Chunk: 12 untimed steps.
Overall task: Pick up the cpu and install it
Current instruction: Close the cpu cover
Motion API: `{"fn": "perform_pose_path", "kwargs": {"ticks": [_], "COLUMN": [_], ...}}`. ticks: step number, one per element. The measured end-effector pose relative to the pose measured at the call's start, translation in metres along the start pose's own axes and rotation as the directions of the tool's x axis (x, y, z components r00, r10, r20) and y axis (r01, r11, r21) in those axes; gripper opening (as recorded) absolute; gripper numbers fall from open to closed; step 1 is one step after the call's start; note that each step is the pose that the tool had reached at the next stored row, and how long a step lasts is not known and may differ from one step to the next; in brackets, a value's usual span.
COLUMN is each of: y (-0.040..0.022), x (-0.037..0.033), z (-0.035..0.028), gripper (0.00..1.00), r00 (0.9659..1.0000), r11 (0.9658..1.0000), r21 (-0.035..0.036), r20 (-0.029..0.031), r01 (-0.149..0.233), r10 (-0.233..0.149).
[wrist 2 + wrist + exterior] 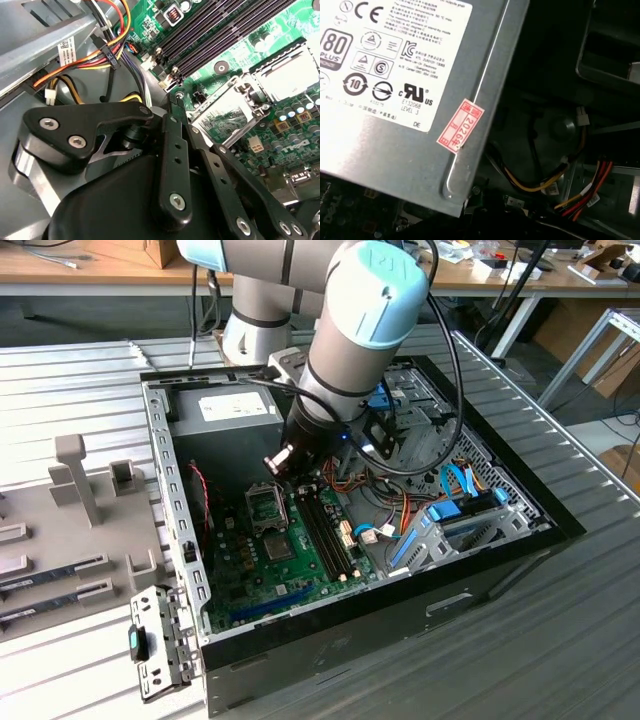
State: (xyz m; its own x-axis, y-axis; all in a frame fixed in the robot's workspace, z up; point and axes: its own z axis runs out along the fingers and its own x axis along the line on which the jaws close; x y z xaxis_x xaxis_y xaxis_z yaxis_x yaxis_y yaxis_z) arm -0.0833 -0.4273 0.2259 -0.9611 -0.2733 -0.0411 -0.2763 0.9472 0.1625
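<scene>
Since the cpu (278,547) seems already seated in its socket, w/ the hinged plate (225,112) flipped open beside it, the gripper (283,462) hovers just above that plate; it's closed, holding nothing; first wrist view adds the power supply (395,130) instead.

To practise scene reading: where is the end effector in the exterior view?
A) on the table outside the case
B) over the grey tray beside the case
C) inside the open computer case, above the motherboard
C: the end effector hangs inside the open case, over the green motherboard.
</scene>
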Motion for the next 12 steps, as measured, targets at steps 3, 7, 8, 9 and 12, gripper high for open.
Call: {"fn": "perform_pose_path", "kwargs": {"ticks": [3, 7, 8, 9, 12], "y": [0.0000, -0.0001, -0.0001, -0.0003, -0.0010], "x": [0.0000, 0.0000, 0.0000, -0.0006, -0.0030], "z": [0.0003, 0.0005, 0.0006, 0.0008, 0.0008], "gripper": [0.11, 0.11, 0.11, 0.11, 0.11], "r00": [0.9993, 0.9966, 0.9959, 0.9947, 0.9934], "r11": [0.9993, 0.9967, 0.9960, 0.9949, 0.9935], "r21": [-0.0017, -0.0040, -0.0044, -0.0051, -0.0140], "r20": [-0.0060, -0.0132, -0.0145, -0.0164, -0.0150], "r01": [0.037, 0.081, 0.089, 0.101, 0.113], "r10": [-0.037, -0.081, -0.089, -0.101, -0.113]}}
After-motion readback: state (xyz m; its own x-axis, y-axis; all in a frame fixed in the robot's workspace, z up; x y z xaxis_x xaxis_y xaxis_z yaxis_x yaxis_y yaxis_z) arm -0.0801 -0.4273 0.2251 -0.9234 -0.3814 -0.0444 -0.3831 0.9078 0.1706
